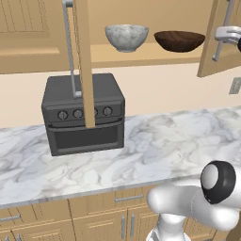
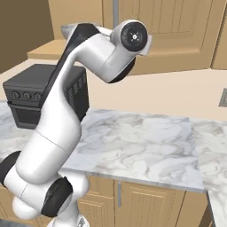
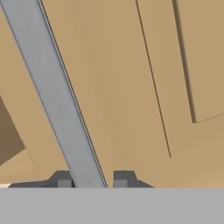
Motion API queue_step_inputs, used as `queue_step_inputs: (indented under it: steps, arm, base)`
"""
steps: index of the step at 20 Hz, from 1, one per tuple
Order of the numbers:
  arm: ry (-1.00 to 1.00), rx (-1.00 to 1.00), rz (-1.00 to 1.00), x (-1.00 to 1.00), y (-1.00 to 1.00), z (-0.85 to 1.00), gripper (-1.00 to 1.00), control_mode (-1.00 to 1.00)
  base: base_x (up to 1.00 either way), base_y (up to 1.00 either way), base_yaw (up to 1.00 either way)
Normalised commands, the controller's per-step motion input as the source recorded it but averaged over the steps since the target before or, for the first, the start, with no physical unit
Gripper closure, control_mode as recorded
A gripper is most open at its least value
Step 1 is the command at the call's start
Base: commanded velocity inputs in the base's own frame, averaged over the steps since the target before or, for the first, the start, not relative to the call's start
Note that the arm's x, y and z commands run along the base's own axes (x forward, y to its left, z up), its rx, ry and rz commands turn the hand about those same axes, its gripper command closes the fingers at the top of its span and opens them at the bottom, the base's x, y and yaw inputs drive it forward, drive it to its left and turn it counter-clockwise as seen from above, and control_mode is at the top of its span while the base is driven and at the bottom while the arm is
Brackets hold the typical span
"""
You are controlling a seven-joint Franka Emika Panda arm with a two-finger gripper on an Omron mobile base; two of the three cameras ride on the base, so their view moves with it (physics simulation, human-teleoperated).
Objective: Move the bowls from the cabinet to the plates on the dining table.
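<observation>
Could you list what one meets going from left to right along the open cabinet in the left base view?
Left door's silver handle → open left door, seen edge-on → grey-white marbled bowl → dark wooden bowl → open right door → gripper at that door's handle.

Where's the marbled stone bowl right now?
In the left base view the stone bowl sits on the open cabinet's shelf, just left of the wooden bowl, above and right of the black oven.
</observation>
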Motion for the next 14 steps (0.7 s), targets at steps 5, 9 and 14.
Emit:
queue_step_inputs:
  steps: [5,9,14]
  arm:
    - [-0.03,0.01,0.09,-0.24,-0.45,-0.08,1.00,-1.00]
    - [-0.04,0.02,0.10,-0.11,-0.42,-0.11,1.00,-1.00]
    - [-0.05,0.02,0.10,-0.05,-0.42,-0.09,1.00,-1.00]
  base:
    - [0.00,0.00,0.00]
    - [0.00,0.00,0.00]
    - [0.00,0.00,0.00]
